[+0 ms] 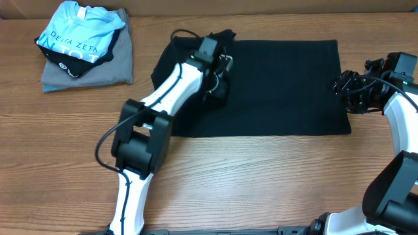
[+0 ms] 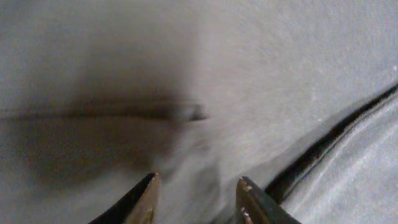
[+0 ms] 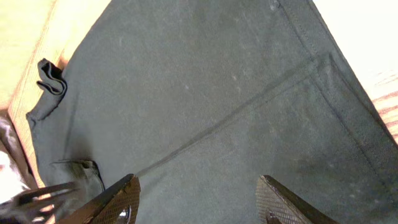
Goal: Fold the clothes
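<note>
wood-grain table (image 1: 261, 183) under everything, landmark = grey folded shirt (image 1: 114, 68) lying flat on it
- light blue shirt (image 1: 78, 26) right on top of grey one, covering its back-left part, bit rumpled, white lettering looks like DELTA ZETA
- dark garment (image 1: 68, 65) sandwiched between blue and grey, poking out at grey one's left side, small white logo showing
- grey one's right and front parts bare, edges fairly square
- pale tan strip (image 1: 274, 5) just behind grey shirt, running along table's far edge

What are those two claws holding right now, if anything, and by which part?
Nothing is held. The left gripper stands open just over the black T-shirt, and the right gripper is open above it too, with no cloth pinched.
</note>
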Controlling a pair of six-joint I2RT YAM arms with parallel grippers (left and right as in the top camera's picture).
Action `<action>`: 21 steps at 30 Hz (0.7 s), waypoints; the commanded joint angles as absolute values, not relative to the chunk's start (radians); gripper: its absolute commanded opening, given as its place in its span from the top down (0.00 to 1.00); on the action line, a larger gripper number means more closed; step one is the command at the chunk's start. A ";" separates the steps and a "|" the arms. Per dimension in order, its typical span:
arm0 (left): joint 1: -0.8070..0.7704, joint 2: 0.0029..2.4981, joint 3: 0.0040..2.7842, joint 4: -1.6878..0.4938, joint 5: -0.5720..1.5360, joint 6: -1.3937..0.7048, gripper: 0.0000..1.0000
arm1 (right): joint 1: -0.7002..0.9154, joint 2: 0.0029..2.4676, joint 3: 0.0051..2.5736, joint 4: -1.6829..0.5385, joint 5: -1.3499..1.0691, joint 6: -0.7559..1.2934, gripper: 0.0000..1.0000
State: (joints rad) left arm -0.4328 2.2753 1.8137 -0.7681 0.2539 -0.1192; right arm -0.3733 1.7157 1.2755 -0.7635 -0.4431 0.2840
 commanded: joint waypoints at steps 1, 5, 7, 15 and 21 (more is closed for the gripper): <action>-0.360 2.105 1.930 -0.900 0.083 -0.120 0.49 | -0.374 1.697 1.297 -0.773 -0.442 0.280 0.37; -0.261 1.982 1.962 -1.152 -0.001 -0.181 0.45 | -0.374 1.697 1.297 -0.793 -0.443 0.281 0.37; -0.207 1.952 1.962 -1.262 0.001 -0.209 0.45 | -0.374 1.697 1.297 -0.800 -0.443 0.285 0.37; -0.056 1.952 1.851 -1.476 0.181 -0.101 0.46 | -0.374 1.697 1.296 -0.821 -0.442 0.285 0.33; -0.046 1.953 1.619 -1.366 0.343 0.007 0.46 | -0.374 1.700 1.295 -0.868 -0.348 0.292 0.29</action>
State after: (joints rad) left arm -0.0452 1.9388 1.7279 -1.4136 0.1883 -0.0975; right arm -0.3733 1.7157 1.2755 -0.8516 -0.4194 0.2874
